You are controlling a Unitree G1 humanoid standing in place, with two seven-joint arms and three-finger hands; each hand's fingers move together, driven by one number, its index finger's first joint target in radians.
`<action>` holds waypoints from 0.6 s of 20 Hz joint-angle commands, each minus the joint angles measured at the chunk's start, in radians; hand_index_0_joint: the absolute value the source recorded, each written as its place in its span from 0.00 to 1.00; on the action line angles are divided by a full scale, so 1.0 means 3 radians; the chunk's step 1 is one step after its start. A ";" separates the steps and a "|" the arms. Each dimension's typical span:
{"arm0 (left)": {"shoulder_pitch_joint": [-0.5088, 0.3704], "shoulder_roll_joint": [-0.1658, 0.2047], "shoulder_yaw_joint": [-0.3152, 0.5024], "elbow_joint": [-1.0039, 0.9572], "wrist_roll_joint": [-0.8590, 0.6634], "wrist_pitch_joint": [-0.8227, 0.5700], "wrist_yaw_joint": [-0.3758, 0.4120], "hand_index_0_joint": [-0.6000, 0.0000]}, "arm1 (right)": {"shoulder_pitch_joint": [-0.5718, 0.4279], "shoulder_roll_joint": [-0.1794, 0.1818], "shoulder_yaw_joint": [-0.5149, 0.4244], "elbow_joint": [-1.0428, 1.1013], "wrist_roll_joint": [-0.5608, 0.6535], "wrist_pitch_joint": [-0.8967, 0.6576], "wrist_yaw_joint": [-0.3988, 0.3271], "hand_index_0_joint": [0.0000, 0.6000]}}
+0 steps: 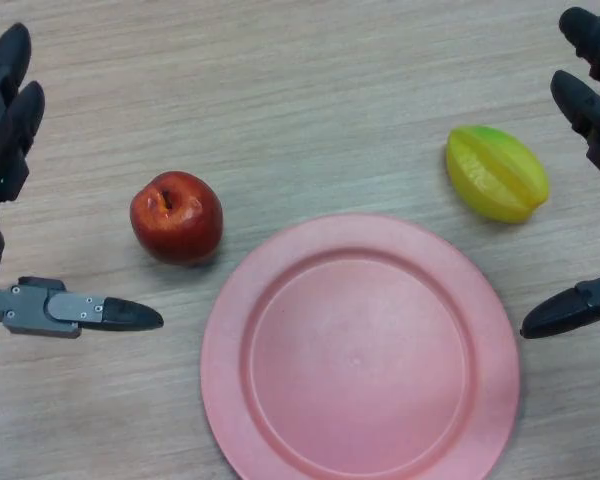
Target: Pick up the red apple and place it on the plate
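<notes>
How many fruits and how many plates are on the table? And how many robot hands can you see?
Fruits: 2, a red apple and a yellow star fruit
Plates: 1, the pink plate
Robot hands: 2, the left hand and the right hand, both open
Total: 5

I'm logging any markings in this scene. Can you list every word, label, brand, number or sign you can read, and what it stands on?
None: no readable text shows on the red apple, the pink plate, the yellow star fruit, the wooden table, the left hand or the right hand.
</notes>
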 commanded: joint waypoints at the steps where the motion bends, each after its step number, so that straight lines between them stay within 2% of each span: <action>1: -0.0116 0.0142 0.0099 -0.0042 0.0075 -0.0514 0.0128 1.00 | -0.0062 -0.0101 -0.0238 -0.0185 0.0134 -0.0526 -0.0099 0.00; 8: -0.0428 0.0249 -0.0084 0.0488 0.0294 -0.0581 0.0141 1.00 | -0.0056 -0.0113 -0.0255 -0.0205 0.0162 -0.0503 -0.0115 0.00; 12: -0.0864 0.0265 -0.0415 0.1491 0.0745 -0.1042 0.0287 1.00 | -0.0067 -0.0114 -0.0276 -0.0206 0.0222 -0.0492 -0.0123 0.00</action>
